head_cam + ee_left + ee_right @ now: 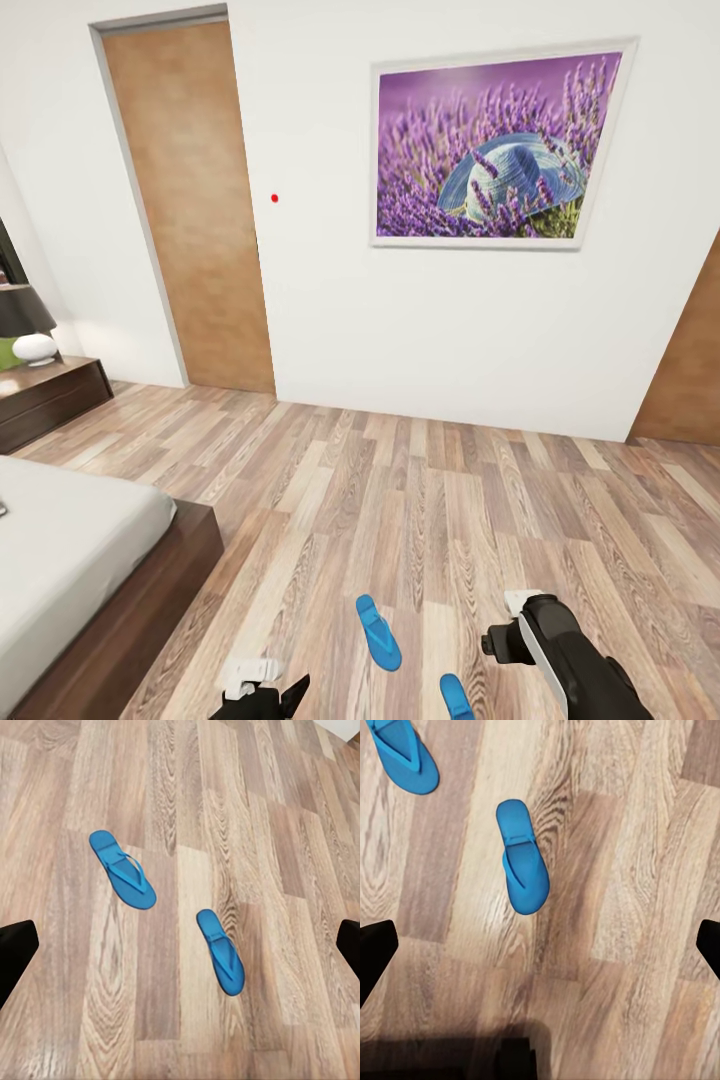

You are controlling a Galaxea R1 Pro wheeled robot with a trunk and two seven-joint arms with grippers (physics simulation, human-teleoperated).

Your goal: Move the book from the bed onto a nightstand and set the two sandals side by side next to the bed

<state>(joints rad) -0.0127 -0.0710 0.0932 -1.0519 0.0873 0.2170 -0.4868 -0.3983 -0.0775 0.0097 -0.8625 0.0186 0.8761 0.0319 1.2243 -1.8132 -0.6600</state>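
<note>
Brown wood floor [450,500] all around, with a white wall, a wood door [190,210] and a purple flower picture [495,145] far ahead of both pincers.

Left pincer [272,682] wide apart and holding nothing. Right pincer [505,622] also spread wide, nothing in it.

Two blue sandals flat on the floor, straps up. First sandal [378,632] between the two pincers. Second sandal [455,697] closer in, just beside the right pincer on its inner side. Seen from the left pincer, first sandal [122,870] farther off and second sandal [221,951] nearer. Seen from the right pincer, second sandal [523,859] close ahead and first sandal [405,754] past it. Apart from each other, toes not lined up, so not side by side yet. Bed [60,560] out past the left pincer, well apart from both sandals.

Probably very light, soft and bendy, like foam. Not breakable. May slide on the smooth floor when pushed. Thin and low, so hard to get a finger under. Best to pinch across the narrow middle, or hook the thin strap where it stands up off the sole. May flop or droop if held by one end.

Bright blue all over, long oval shape, wide at the toe, thin blue straps in a V.
</note>
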